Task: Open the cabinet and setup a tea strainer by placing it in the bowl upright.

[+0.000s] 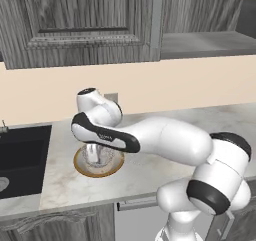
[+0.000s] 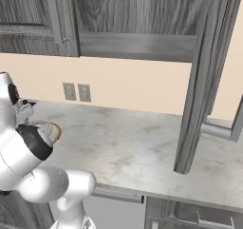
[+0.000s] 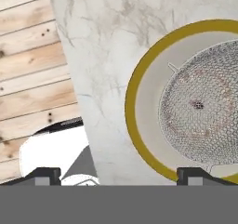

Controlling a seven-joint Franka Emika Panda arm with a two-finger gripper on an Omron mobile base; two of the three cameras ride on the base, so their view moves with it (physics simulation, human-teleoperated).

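Tea strainer [image 3: 202, 108] inside bowl [image 3: 139, 111] — hand view.

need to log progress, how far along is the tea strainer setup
Nearly finished, it seems. Done: the cabinet door stands swung open, and the tea strainer sits inside the bowl on the counter, mesh basket opening up. In hand: the gripper hovers beside the bowl with fingers apart, holding nothing. Left: probably only pulling the arm away; whether the strainer counts as upright is hard to confirm.
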